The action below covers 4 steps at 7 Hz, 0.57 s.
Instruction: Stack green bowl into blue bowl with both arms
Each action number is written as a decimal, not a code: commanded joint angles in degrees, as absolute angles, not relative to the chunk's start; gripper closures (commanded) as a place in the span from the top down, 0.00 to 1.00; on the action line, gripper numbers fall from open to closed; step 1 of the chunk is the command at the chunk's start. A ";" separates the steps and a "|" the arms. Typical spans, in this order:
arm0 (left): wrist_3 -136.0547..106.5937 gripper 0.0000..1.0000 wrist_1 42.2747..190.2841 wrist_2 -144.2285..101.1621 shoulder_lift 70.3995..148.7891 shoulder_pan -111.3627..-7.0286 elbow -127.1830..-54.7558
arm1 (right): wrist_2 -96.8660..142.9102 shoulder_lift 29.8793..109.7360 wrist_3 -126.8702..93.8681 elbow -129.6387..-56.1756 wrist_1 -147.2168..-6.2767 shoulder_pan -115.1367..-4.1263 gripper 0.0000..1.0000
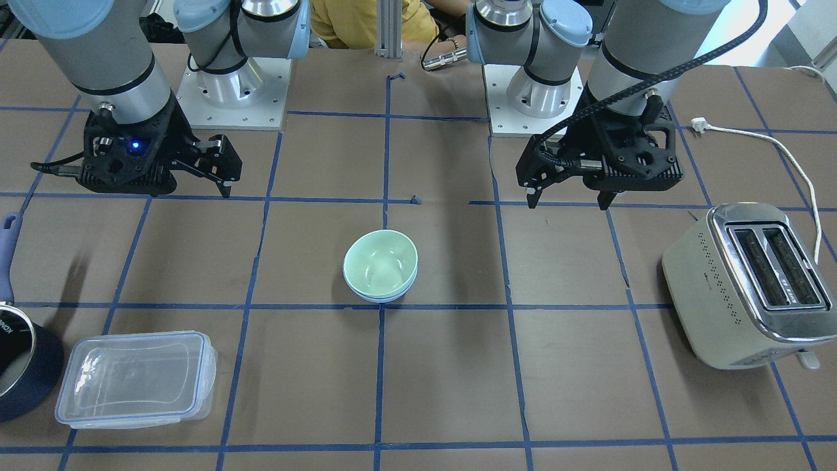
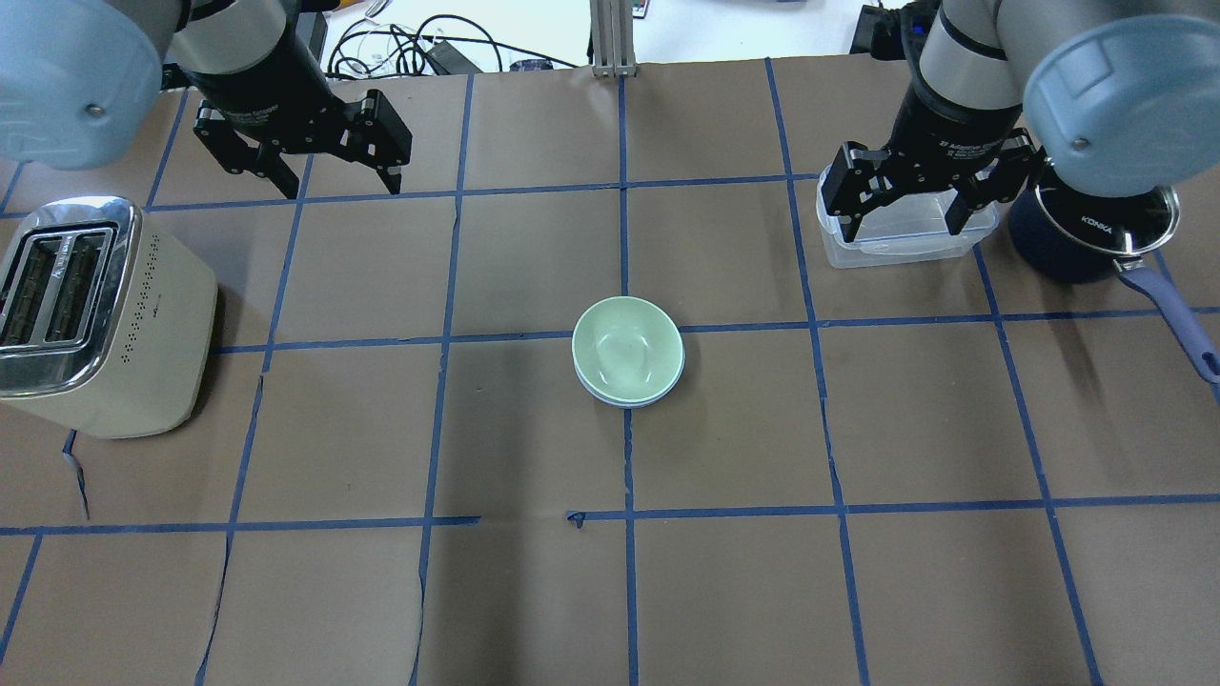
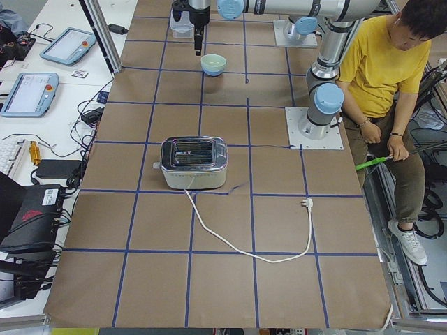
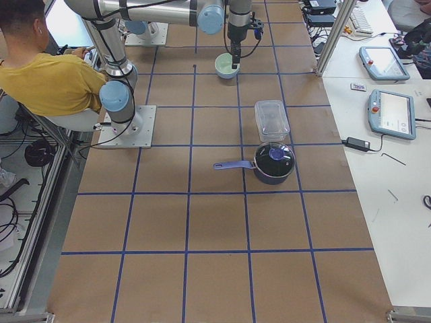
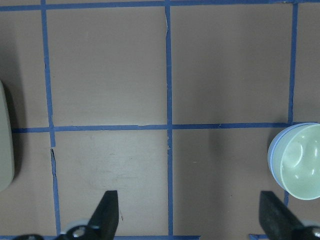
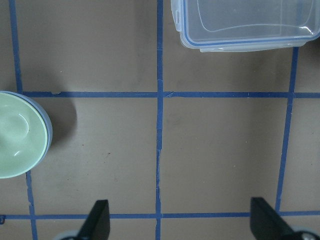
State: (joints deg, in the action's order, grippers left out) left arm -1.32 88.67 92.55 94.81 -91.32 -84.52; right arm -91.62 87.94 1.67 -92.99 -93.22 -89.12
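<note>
Left fingers point(image 5: 107, 214) spread wide, empty, right fingers point(image 6: 98, 222) likewise, green bowl point(image 5: 303, 167) nested in blue bowl point(image 5: 272, 153).

This is a robotics lab, no doubt about it: the left arm point(image 3: 327, 52) and the right arm point(image 4: 111, 44) stand bolted to metal base plates point(image 3: 334, 139) on a surface point(image 3: 223, 279) papered in brown and ruled into squares with blue tape point(image 2: 621, 143). Alongside run white benches point(image 4: 377, 202) carrying teach pendants point(image 4: 394, 114), a keyboard point(image 3: 8, 157) and a tangle of cables point(image 3: 89, 115), and an aluminium frame post point(image 2: 610, 38) rises at the edge. An operator in a yellow shirt point(image 3: 377, 66) sits right behind the arms. The household bits, a toaster point(image 3: 193, 162), a dark blue pot point(image 4: 273, 161) and a clear container point(image 4: 271, 120), sit out on the grid squares.
</note>
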 commanded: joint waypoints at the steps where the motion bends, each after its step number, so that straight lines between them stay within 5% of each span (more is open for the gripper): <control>1: -1.32 1.00 89.21 92.46 94.31 -91.23 -84.55 | -91.58 89.46 1.76 -93.78 -93.16 -88.68 1.00; 4: -1.32 1.00 89.03 92.20 94.57 -91.32 -84.55 | -91.32 90.70 1.93 -93.87 -91.85 -88.68 1.00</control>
State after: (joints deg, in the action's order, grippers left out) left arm -1.32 89.07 92.30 94.48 -91.31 -84.52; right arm -91.53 90.33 1.92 -93.80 -92.01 -88.69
